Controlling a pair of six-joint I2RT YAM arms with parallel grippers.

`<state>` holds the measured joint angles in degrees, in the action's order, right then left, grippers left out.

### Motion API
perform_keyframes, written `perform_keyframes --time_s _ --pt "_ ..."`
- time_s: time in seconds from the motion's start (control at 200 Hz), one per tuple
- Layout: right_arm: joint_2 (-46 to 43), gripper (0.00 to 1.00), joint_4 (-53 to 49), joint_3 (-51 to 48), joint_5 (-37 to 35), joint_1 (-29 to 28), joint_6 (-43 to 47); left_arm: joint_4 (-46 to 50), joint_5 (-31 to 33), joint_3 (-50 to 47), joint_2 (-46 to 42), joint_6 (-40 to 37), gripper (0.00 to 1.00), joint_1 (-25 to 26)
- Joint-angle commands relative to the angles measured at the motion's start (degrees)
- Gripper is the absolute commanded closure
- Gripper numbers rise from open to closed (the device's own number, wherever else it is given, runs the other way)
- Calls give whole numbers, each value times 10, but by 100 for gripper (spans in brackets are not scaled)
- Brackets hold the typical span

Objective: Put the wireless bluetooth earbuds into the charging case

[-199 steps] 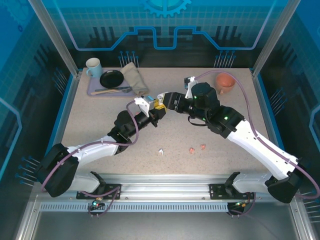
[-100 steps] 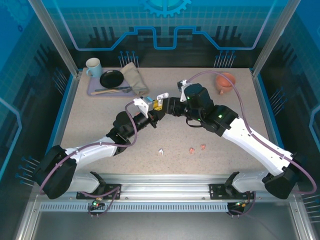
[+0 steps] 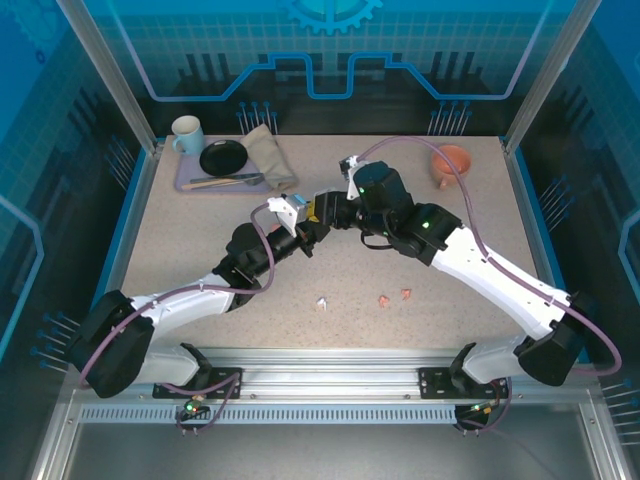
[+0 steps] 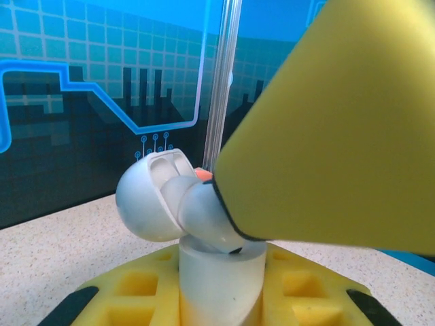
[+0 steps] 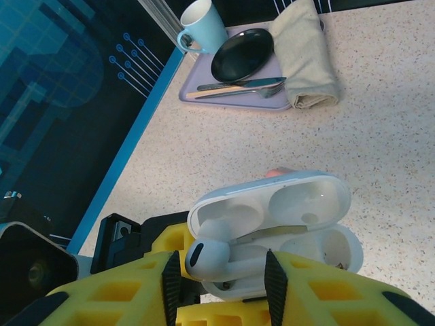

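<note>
No lettering, brand, number or label can be read on the white charging case (image 5: 272, 210), the earbud (image 5: 207, 257), the mug (image 5: 202, 24) or the blue back panel (image 3: 200, 60), whose only sign is a wordless gear emblem (image 3: 330, 12).
</note>
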<state>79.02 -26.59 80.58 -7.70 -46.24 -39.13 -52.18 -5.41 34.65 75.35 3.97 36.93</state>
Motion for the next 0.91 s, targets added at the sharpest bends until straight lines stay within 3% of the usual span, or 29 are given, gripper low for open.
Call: perform_keyframes --time_s 0.0,0.255,0.75,0.9 --pt "8 60 -3 23 -3 -9 11 -23 -13 -1 -12 -9 100 3" --pt "20 61 -4 28 -3 -9 11 -24 -14 1 -12 -7 100 3" --pt "9 81 -13 29 -16 -7 4 -22 -11 5 -12 -7 100 3" --pt "-16 83 13 15 -8 -3 -21 -20 -8 4 -12 -7 100 3"
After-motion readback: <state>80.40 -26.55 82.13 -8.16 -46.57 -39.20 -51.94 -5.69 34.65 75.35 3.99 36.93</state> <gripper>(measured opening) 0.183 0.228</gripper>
